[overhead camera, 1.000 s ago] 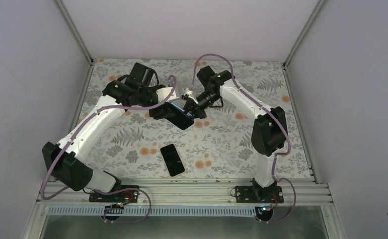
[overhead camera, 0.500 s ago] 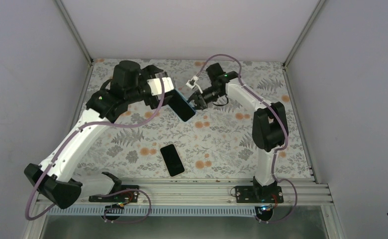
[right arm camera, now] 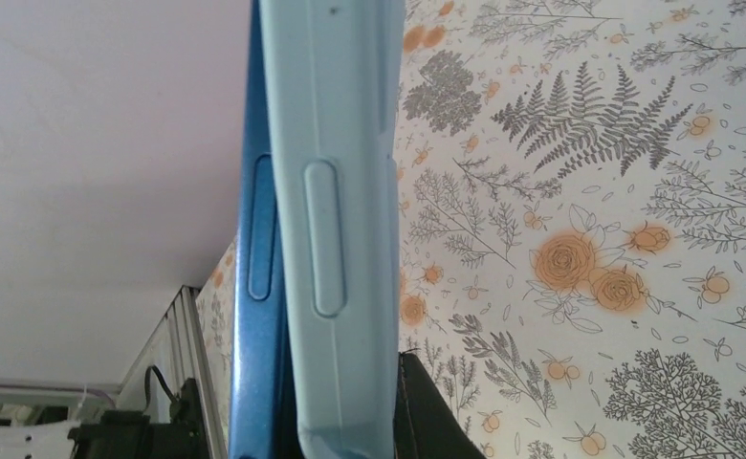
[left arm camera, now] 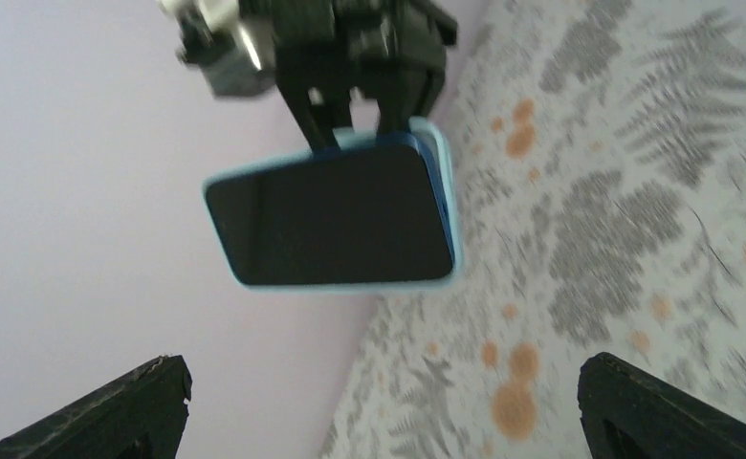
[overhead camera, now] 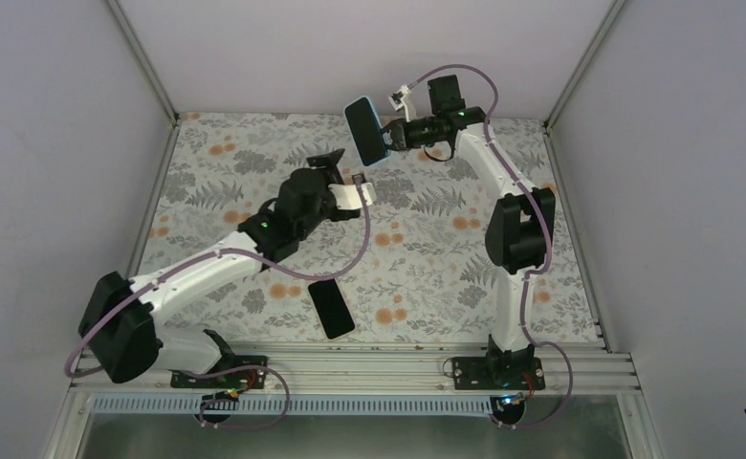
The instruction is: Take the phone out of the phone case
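Right pincer [overhead camera: 395, 136] closed on the light-blue phone case [overhead camera: 367, 131], phone [left arm camera: 331, 229] inside, held aloft; left pincer [overhead camera: 329, 159] facing it, wide open, empty.

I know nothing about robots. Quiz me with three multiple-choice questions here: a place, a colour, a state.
1. Where is the black phone? A) flat on the table B) in an end effector C) against the wall
2. What colour is the phone case? A) red B) light blue C) green
3. The left end effector is: A) shut on the case B) open, empty C) holding the black phone
Answers: 1A, it lies flat there; 2B, pale blue rim; 3B, fingers wide apart, touching nothing.
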You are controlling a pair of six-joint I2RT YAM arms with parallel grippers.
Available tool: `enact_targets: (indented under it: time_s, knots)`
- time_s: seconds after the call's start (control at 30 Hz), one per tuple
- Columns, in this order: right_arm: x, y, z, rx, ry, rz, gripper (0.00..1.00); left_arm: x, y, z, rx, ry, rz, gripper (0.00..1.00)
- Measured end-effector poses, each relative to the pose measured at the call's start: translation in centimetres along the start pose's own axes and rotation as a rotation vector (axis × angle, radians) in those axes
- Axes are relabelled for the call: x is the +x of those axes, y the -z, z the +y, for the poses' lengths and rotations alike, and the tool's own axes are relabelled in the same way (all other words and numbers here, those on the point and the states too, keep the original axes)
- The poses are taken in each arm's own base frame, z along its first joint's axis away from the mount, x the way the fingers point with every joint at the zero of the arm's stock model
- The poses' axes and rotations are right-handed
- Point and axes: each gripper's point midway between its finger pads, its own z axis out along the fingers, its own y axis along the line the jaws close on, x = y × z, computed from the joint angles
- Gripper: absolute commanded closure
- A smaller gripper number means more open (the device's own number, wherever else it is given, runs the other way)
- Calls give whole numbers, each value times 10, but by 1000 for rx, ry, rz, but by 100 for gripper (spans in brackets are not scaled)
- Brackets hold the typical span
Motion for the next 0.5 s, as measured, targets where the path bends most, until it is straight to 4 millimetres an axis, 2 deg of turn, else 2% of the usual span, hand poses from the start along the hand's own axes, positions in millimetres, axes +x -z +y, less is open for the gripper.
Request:
enact_targets:
  time_s: [0.17,0.3,0.37,0.5]
  knots:
    - [-9,0,-1,33,-45,-26,97,-38,-23,8,-90,25,-102,0]
    - [-16,1,-3,45,-55,-50,97,-68,-45,26,-139,85,-166,0]
    - [-19,2,-4,51,-58,-60,97,-77,-55,32,-152,115,-184,0]
    - [-21,6,-8,61,-63,-71,97,-82,-72,30,-148,143,-183,0]
